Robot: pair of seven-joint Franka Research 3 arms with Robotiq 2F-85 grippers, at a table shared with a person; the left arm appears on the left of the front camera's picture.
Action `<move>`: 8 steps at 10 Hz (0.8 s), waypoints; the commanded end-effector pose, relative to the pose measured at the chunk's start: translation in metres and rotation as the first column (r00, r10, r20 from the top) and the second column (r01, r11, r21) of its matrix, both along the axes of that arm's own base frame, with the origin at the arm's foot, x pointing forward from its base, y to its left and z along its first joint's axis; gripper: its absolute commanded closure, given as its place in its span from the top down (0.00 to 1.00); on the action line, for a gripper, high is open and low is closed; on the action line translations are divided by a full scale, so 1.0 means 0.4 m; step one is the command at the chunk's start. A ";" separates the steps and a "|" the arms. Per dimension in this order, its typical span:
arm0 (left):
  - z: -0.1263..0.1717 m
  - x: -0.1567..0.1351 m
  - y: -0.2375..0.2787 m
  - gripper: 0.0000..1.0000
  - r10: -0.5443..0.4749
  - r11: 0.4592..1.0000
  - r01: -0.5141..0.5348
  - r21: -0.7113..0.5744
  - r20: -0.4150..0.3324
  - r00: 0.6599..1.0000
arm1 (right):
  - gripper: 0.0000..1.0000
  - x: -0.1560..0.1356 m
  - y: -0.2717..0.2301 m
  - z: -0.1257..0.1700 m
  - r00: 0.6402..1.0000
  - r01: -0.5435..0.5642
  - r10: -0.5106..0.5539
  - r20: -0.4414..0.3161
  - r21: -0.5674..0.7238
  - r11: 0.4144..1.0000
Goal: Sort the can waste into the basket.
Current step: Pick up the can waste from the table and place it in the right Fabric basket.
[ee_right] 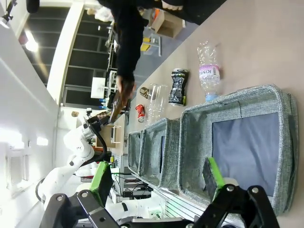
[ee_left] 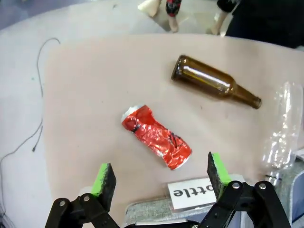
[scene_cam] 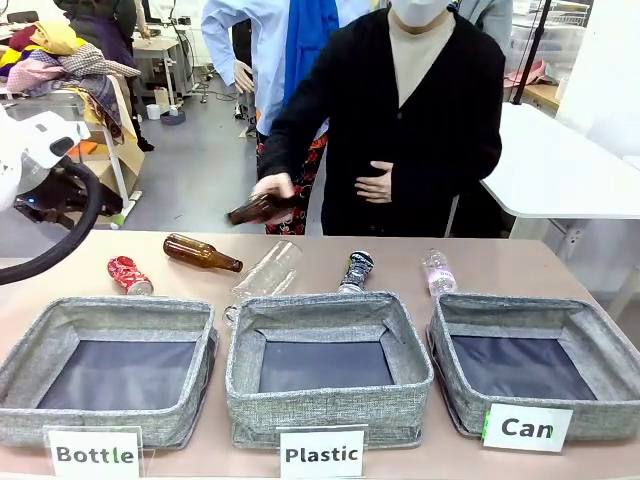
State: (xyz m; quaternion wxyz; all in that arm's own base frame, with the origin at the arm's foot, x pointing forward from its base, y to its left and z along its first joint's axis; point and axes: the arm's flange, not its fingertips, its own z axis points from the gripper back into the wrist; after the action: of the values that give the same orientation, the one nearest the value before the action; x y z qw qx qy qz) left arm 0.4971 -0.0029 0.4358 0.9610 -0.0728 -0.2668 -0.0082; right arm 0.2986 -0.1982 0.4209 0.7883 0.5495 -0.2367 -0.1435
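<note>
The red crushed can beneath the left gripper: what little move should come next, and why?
Probably lower the left gripper straight down around the red can. Its jaws stand open and hold nothing, the can lies untouched on the table just ahead of the green pads, and it belongs in the Can basket.

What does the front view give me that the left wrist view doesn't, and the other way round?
Front adds the black can, the Can basket and a person's hand holding a dark bottle. Left wrist adds the left gripper, open, with the red can just ahead of its fingers. Both have the red can, the lying brown bottle and the clear bottle.
</note>
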 end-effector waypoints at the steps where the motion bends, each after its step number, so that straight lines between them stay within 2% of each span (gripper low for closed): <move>1: -0.005 0.027 0.035 1.00 -0.044 0.999 0.045 0.008 -0.115 0.992 | 1.00 0.009 -0.003 0.003 0.999 0.005 -0.005 0.036 0.010 1.000; 3: 0.050 -0.012 0.233 1.00 -0.306 0.945 0.269 -0.188 -0.211 0.928 | 1.00 0.009 -0.003 0.003 0.999 0.005 -0.005 0.036 0.010 1.000; 4: 0.058 -0.064 0.328 1.00 -0.366 0.918 0.311 -0.245 -0.226 0.903 | 1.00 0.009 -0.003 0.003 0.999 0.005 -0.005 0.036 0.010 1.000; 6: 0.030 -0.177 0.463 1.00 -0.458 0.863 0.384 -0.328 -0.187 0.869 | 1.00 0.009 -0.003 0.003 0.999 0.005 -0.005 0.036 0.010 1.000; 8: -0.018 -0.262 0.555 1.00 -0.492 0.823 0.425 -0.378 -0.097 0.865 | 1.00 0.009 -0.003 0.003 0.999 0.005 -0.005 0.036 0.010 1.000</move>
State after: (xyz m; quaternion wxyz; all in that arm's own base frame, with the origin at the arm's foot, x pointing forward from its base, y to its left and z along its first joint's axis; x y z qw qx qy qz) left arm 0.3878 0.2171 0.4383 0.9307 -0.2923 -0.1351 -0.1734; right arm 0.2988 -0.1980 0.4210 0.7884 0.5496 -0.2363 -0.1434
